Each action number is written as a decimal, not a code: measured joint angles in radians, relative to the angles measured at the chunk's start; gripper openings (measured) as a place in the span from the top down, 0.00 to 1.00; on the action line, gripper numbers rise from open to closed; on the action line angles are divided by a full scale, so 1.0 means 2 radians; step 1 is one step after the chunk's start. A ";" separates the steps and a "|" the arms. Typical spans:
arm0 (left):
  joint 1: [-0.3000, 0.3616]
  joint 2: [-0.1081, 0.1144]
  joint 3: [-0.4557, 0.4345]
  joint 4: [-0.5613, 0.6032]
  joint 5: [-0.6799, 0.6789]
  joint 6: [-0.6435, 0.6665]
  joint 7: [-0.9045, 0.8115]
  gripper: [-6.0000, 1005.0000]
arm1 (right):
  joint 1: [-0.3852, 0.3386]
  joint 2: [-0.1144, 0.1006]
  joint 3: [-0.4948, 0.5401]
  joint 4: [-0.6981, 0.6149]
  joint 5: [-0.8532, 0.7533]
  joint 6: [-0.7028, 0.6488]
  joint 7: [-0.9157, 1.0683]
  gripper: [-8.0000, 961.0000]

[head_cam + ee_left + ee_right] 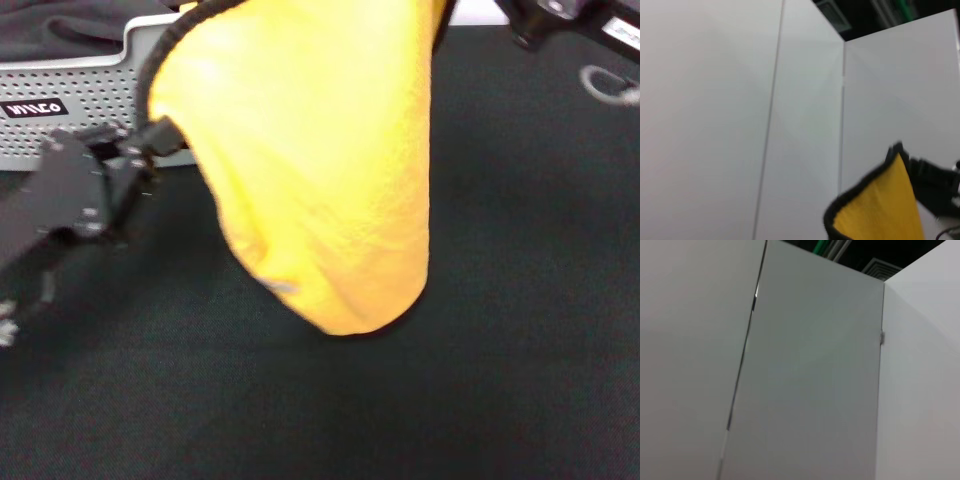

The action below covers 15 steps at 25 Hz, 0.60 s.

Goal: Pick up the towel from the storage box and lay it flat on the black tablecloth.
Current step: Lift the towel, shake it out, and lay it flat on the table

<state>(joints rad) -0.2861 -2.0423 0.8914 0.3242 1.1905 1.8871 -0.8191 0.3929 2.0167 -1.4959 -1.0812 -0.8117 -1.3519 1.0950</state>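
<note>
- While the orange-yellow plush towel (310, 170) with thin black edging hangs in the air, it fills the middle of the head view, draped in a long rounded fold whose lowest point sits above the plain matte black tablecloth (500, 380); whether that low point touches the cloth cannot be told.
- Left gripper (150, 140): dark, jointed body low on the left side of the head view, tips pinching the towel's black-edged left border, just in front of the box wall.
- Right gripper (545, 20): only a dark portion shows at the upper right corner of the head view, beside the towel's raised top; finger state cannot be told from any view.
- Light grey plastic storage box (90, 110) with perforated walls and a black label with white letters: stands at the upper left, behind the left gripper, on the tablecloth's far side. Towel is out of it and in front of it.
- Dark grey fabric (60, 25): bunched above and behind the box rim.
- Left wrist view: a corner of the towel (880, 210) with its black hem rises into frame against pale wall panels (715, 125); a dark gripper part shows just beside that corner.
- Right wrist view: pale wall panels (805, 380) and a dark ceiling strip only.
- Small grey ring-shaped loop (608, 85): a cable on the right gripper's arm, at the far right.
</note>
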 joint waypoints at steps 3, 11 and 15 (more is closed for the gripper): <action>0.015 0.022 0.000 0.057 0.006 0.019 -0.067 0.98 | -0.015 -0.001 0.006 0.004 -0.001 -0.029 0.013 0.91; 0.031 0.094 0.000 0.175 0.022 0.071 -0.213 0.98 | -0.046 -0.001 0.006 0.044 -0.001 -0.109 0.028 0.91; 0.042 0.107 0.000 0.227 0.030 0.073 -0.257 0.98 | -0.048 0.003 -0.002 0.085 0.009 -0.153 0.028 0.90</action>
<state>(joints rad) -0.2018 -1.8284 0.8909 0.7789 1.2495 2.0333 -1.3339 0.2969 2.0218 -1.4994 -0.9113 -0.7931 -1.6574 1.1505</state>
